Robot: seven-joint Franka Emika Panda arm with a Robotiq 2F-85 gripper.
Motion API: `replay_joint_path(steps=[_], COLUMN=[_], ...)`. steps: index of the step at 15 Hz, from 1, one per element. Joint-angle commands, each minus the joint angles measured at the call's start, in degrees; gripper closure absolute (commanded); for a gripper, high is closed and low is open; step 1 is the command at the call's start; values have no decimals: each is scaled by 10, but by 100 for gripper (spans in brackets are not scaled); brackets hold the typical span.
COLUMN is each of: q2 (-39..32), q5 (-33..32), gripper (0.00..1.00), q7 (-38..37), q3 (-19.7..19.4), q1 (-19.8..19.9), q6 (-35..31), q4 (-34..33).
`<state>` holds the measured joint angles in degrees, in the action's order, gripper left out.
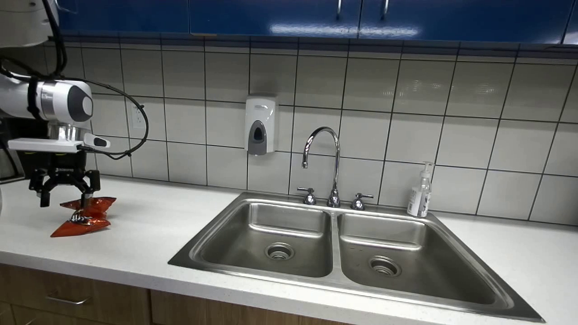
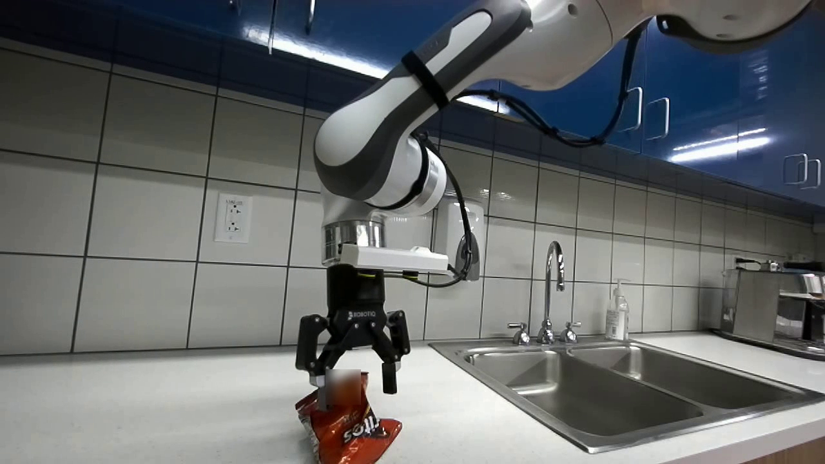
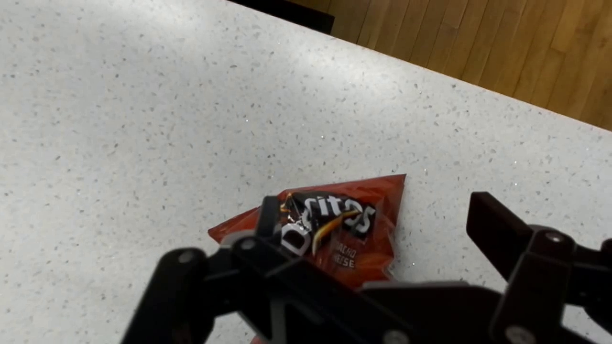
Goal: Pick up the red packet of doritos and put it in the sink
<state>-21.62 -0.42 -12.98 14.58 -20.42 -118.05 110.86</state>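
The packet (image 3: 356, 239) lies on the table (image 1: 149, 212), at the lower centre of the wrist view; in an exterior view the packet (image 1: 97, 211) occupies the left part of the frame. The fingers (image 3: 497, 234) stand apart, with nothing clamped between them. In the wrist view, the finger at left of frame overlaps the left part of the packet; the finger at right of frame stands apart from its right edge, with table surface showing between. The packet therefore sits off-centre in the gap, toward the left of that frame. Contact cannot be confirmed: in an exterior view the finger over the packet (image 2: 354, 428) ends in a blurred patch. The fingers hide the packet's lower part in the wrist view; in an exterior view the packet (image 1: 97, 211) measures longest on a diagonal from lower left to upper right. Before closing, a small shift toward the left of the wrist frame appears necessary so that the fingers straddle the packet. Closing from the present position would probably catch only one portion, and the loose foil may fold or slip. The sink (image 1: 334, 253) lies to the right of the packet in both exterior views, well apart.
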Motion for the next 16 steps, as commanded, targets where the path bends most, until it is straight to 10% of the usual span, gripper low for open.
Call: replay_joint_path(steps=[1, 16], q2=[-9, -13], q5=[-11, 0], gripper=[0, 0], q7=[-15, -24], q3=[-7, -11], q1=[-9, -11], q6=[32, 55], q4=[-27, -27])
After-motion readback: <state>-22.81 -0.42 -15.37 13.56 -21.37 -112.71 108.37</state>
